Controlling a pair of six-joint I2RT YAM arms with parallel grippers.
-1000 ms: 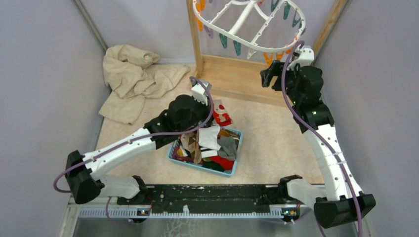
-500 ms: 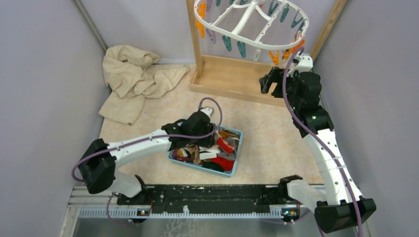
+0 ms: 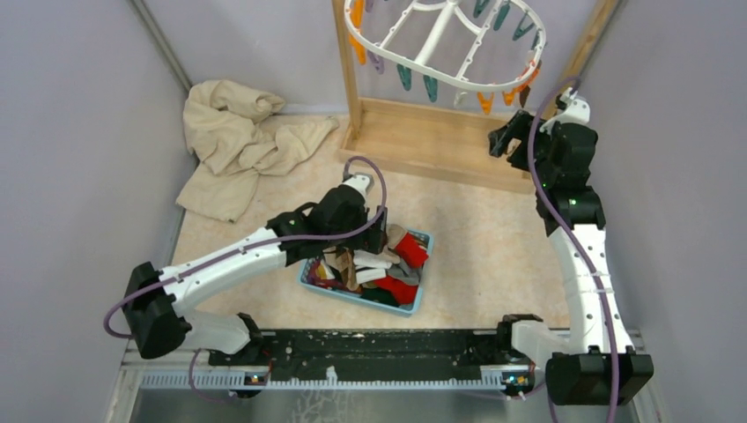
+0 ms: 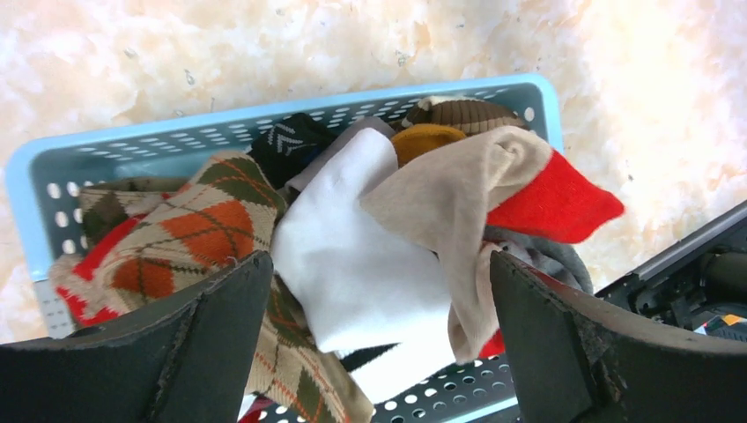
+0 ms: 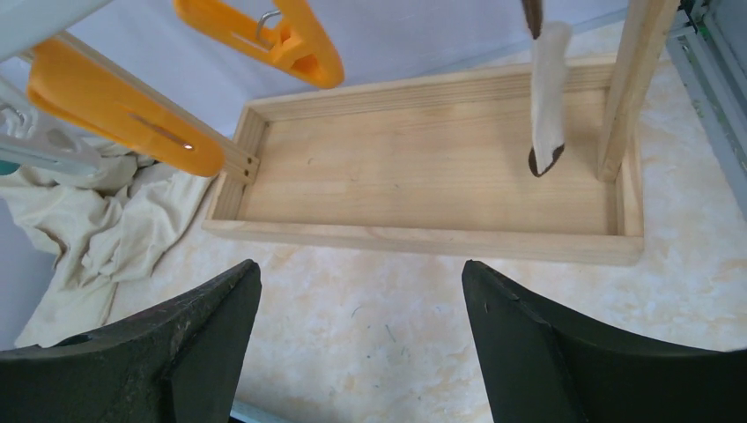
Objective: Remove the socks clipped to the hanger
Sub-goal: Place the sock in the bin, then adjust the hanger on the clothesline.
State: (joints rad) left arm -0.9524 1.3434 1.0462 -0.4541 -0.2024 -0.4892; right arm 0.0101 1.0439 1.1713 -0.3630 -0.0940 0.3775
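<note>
Left gripper (image 4: pixel 377 264): we see its two jaws spread wide, with nothing held in them. They hang just over a heap of socks.
Blue basket (image 4: pixel 264 109): it sits right under the left jaws. Its far rim shows past their tips.
Pile of socks (image 3: pixel 388 269): it fills the basket, below the left jaws.
White sock (image 4: pixel 352 256): it lies on top of the pile, straight below the gap between the left jaws.
Tan sock with a red toe (image 4: pixel 449 189): it lies just beside the white sock, toward the right-hand jaw. Its red toe pokes out past that jaw's tip.
Diamond sock (image 4: pixel 189 220): it lies by the left-hand jaw, partly hidden behind it.
Right gripper (image 5: pixel 359 269): we see its jaws apart too, and they hold nothing. It is up in the air.
Wooden tray (image 5: pixel 423 176): it lies below and ahead of the right jaws.
Hanging sock (image 5: pixel 548 84): cream with a dark toe, it hangs straight down ahead of the right jaws, on the right-hand jaw's side. It is well apart from them, just beside a wooden post (image 5: pixel 639 79). We cannot see its top.
Orange clips (image 5: pixel 123 119): two hang above the left-hand jaw of the right gripper.
Hanger (image 3: pixel 436 44): the white ring is above and beyond the right jaws.
Beige cloth (image 3: pixel 238 141): it lies crumpled, far off to the left of both pairs of jaws.
</note>
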